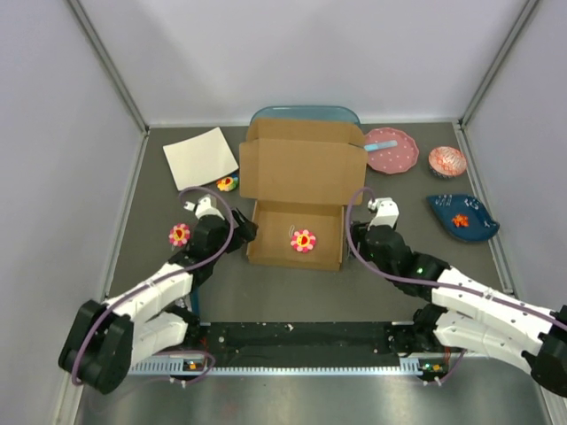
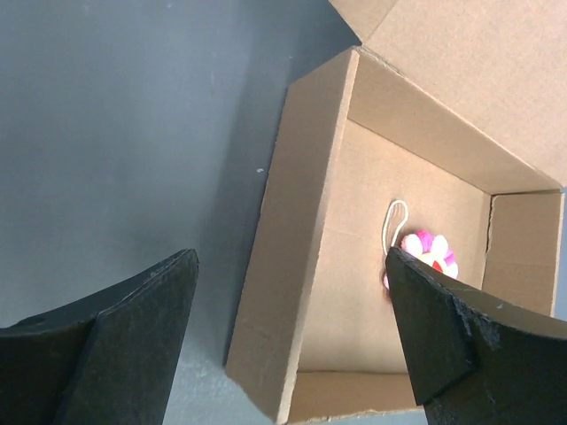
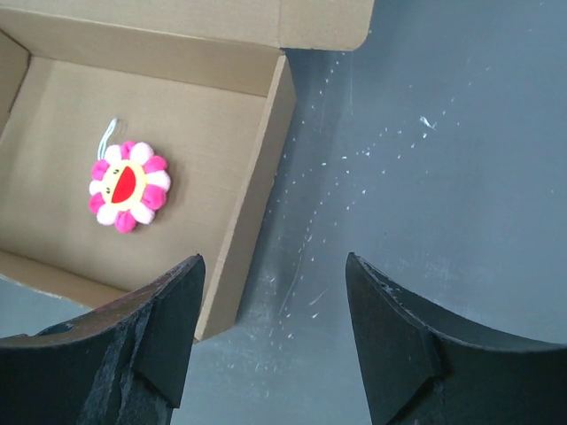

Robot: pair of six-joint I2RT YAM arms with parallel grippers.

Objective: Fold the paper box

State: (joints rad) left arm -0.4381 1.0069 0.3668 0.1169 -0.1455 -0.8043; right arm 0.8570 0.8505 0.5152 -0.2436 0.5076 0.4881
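**A:** Where does the paper box (image 1: 301, 173) lie against the two arms?

**B:** It lies between them, in the middle of the worktop (image 1: 292, 292). The left gripper (image 2: 290, 252) hangs over the box's left wall with its jaws spread wide. One finger (image 2: 133, 336) is outside over bare worktop and the other finger (image 2: 461, 345) is over the inside of the tray. I cannot tell whether either one touches the cardboard.

**A:** And the right one?

**B:** The right gripper (image 3: 275, 258) is also spread wide and holds nothing. It is just beside the right wall, near the box's near right corner. The gap between its fingers is mostly over bare worktop, outside the box.

**A:** How does the box look?

**B:** It is plain brown corrugated cardboard. The four walls of the tray stand up and form a shallow tray, open at the top. The lid is thrown back from the far wall, with a narrow flap along its far end and small tabs at its sides. A pink-petalled plush flower (image 1: 303, 240) with a white loop lies on the tray floor.

**A:** Which way does it point?

**B:** With the lid open, its long axis runs from the near edge towards the far edge. The tray is at the nearer end. The lid reaches towards the far edge and partly covers a teal tray (image 1: 306, 113) there. The sides sit almost square to the worktop's edges.
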